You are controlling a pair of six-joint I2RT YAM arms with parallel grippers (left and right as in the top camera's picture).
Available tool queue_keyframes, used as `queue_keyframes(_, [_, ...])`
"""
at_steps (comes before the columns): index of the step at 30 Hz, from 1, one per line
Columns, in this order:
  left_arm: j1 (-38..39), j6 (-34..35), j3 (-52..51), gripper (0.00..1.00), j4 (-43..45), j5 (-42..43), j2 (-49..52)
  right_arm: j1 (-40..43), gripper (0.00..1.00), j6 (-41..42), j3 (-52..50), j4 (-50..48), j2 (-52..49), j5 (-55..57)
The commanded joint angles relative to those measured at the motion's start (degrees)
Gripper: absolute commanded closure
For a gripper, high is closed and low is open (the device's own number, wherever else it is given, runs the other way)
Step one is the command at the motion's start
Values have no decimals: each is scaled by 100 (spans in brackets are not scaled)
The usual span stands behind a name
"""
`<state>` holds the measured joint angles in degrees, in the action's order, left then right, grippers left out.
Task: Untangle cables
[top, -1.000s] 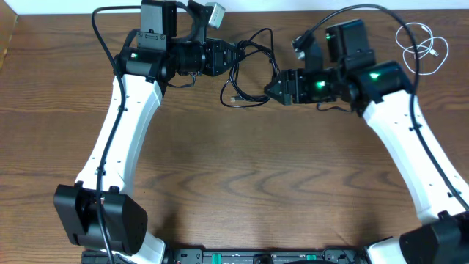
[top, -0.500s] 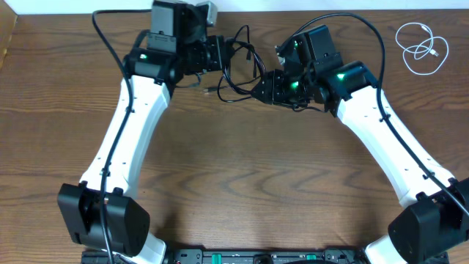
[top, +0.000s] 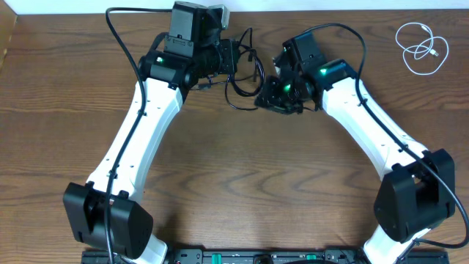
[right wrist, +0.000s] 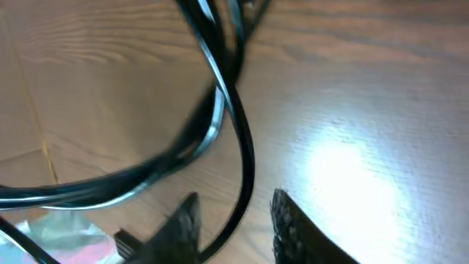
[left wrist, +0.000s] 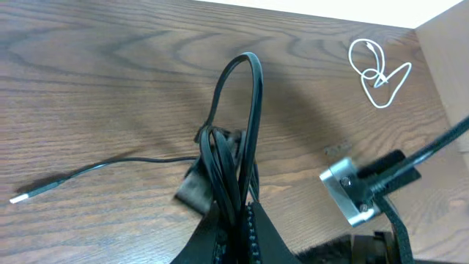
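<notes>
The black cables (top: 245,73) are held as one tangle at the far middle of the surface (top: 242,176), between the two arms; the bundle is clamped in the left claw (left wrist: 236,224), whose jaws are pressed together on several strands; one tall loop is seen rising out of it in the left wrist view, while a loose end with a small plug (left wrist: 20,197) lies flat on the wood to one side. Compared with a second ago, both arms have been brought toward each other, so the tangle, which was spread wider then, is now gathered more tightly; the jaws of the right claw (right wrist: 234,227) have been narrowed in the same time, but they are not yet together; in the right wrist view a single black strand is seen passing through the gap, with free space on both sides of it, so nothing is gripped there so far. The white cable (top: 420,45) has not been moved; it lies coiled alone in the far right corner, well apart from the rest, and it seems to be already freed. It is judged that a second hold is being prepared, so that one strand can be pulled away from the clamped bundle; the black cables are still to be separated.
</notes>
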<state>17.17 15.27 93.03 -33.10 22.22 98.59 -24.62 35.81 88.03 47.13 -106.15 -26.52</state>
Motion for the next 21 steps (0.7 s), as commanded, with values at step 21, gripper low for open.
queue_keyframes(21, [-649,494,22,93,109,949,-138,951,92,-1200,-1545,553,39,1665])
